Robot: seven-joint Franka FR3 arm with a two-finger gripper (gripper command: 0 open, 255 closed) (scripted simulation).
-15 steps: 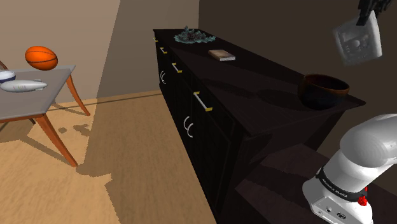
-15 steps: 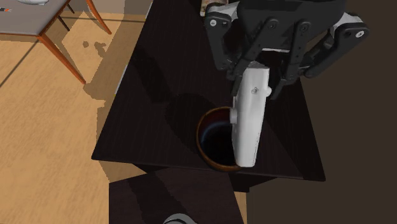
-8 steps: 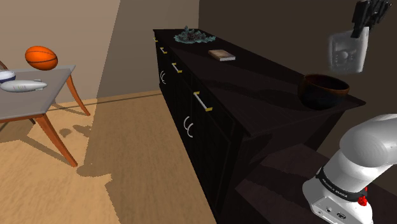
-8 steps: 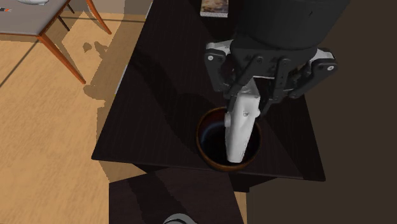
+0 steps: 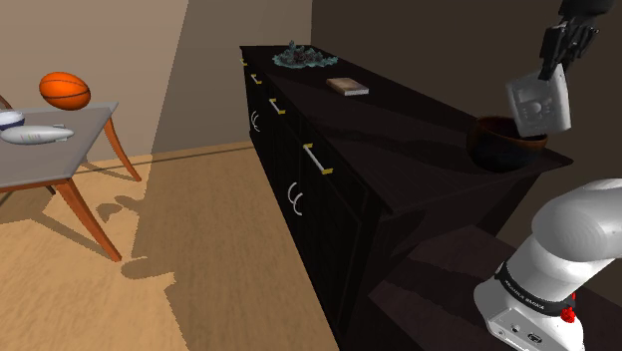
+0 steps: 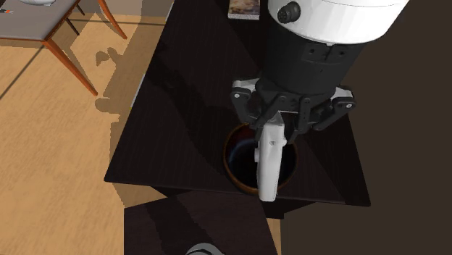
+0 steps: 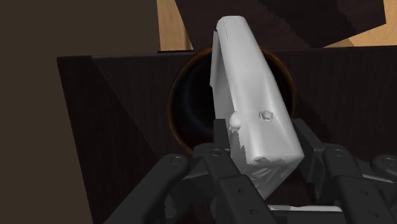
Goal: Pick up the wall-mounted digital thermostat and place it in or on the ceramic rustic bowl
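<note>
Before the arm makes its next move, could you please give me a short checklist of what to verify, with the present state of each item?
1. Grip: the gripper is shut on the white thermostat, clasping its upper end. Ok.
2. Alignment: in the second exterior and wrist views the thermostat hangs over the opening of the dark bowl. Ok.
3. Bowl pose: it stands upright on the dark sideboard, near its end. Ok.
4. Bowl contents: the inside is dark and nothing shows in it. Ok.
5. Depth: whether the thermostat's lower end is already below the rim. Cannot tell.
6. Rim clearance: the thermostat hangs tilted, and its lower end looks close to the rim. Cannot tell.
</note>
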